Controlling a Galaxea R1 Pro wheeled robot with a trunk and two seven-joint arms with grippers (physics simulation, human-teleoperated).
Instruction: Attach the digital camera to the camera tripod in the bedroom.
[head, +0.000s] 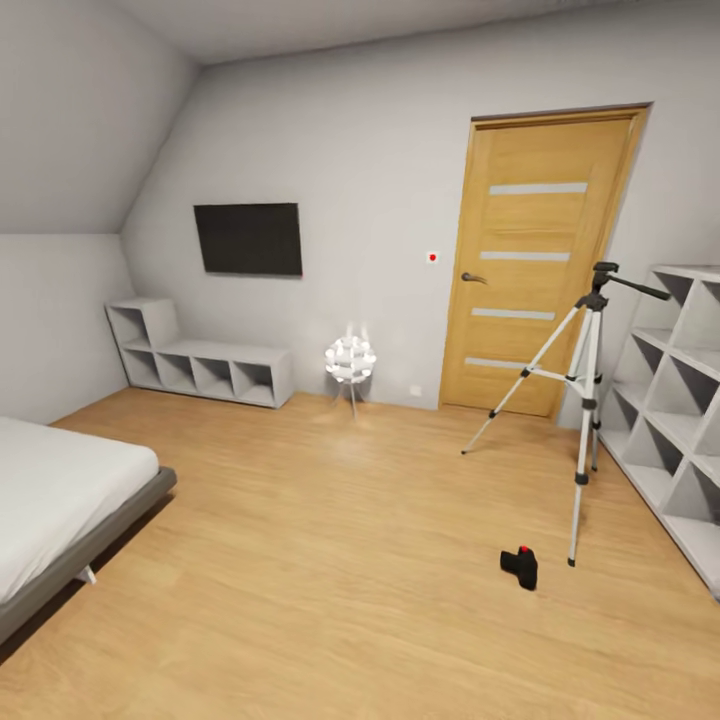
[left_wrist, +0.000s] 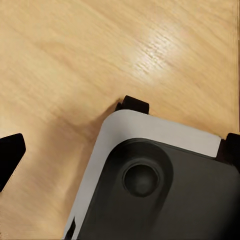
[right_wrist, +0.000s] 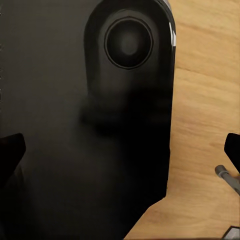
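The digital camera (head: 520, 566) is a small black box with a red button on top, lying on the wood floor at the right of the head view. Just to its right stands the camera tripod (head: 588, 400), silver-white legs spread, black head and pan handle at the top, nothing mounted on it. In the left wrist view my left gripper (left_wrist: 120, 152) is open, its black fingertips (left_wrist: 11, 154) wide apart over my own white and black base. My right gripper (right_wrist: 120, 150) is open too, spread over a black part of my body.
A white cube shelf (head: 678, 400) stands to the right of the tripod, beside a wooden door (head: 540, 260). A grey bed (head: 60, 510) fills the near left. A low shelf (head: 200, 365), a wall screen (head: 248, 238) and a small lamp (head: 350, 362) line the far wall. Open floor lies between.
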